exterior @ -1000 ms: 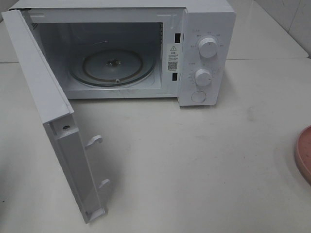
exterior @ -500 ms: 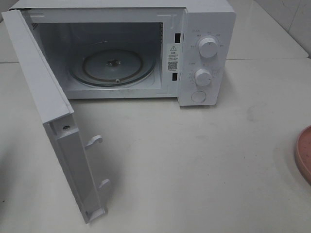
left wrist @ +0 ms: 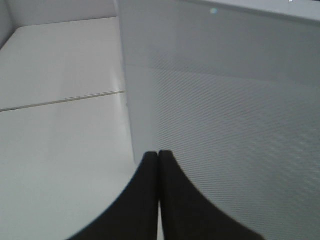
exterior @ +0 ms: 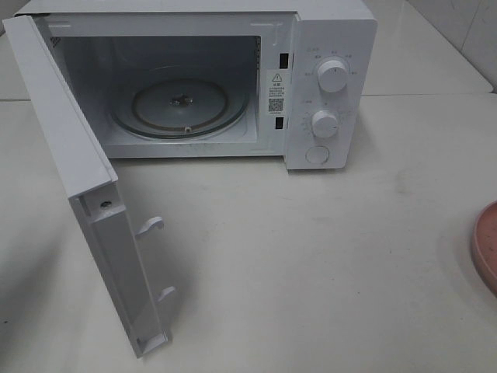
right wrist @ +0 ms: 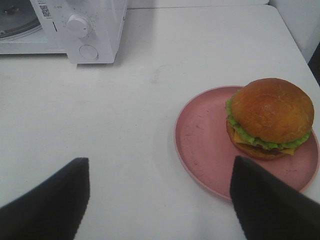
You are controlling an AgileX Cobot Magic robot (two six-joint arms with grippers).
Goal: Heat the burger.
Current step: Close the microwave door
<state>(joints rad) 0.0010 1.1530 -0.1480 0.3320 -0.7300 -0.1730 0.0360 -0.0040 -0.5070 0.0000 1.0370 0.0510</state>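
The right pincer (right wrist: 159, 200) stands wide, its two dark fingers (right wrist: 47, 202) spread apart above the white table (right wrist: 125, 130), holding nothing. Just beyond its far finger lies the pink plate (right wrist: 200, 145), and on that plate, toward the side away from the pincer, sits the burger (right wrist: 270, 117): an orange-tan domed bun over green lettuce and a yellow slice. The burger touches neither finger. Farther off, well past the open gap of the pincer, stands the white microwave (right wrist: 97, 30), with a knob (right wrist: 79, 25) and a round button (right wrist: 88, 52) on its front panel.

The left pincer (left wrist: 159, 165) is closed tight, its black fingers (left wrist: 142, 195) pressed together with nothing between them. Just ahead of its tips rises the microwave door (left wrist: 225, 115), a pale dotted panel swung open.

In the high view the glass turntable (exterior: 180, 105) lies bare inside the oven.
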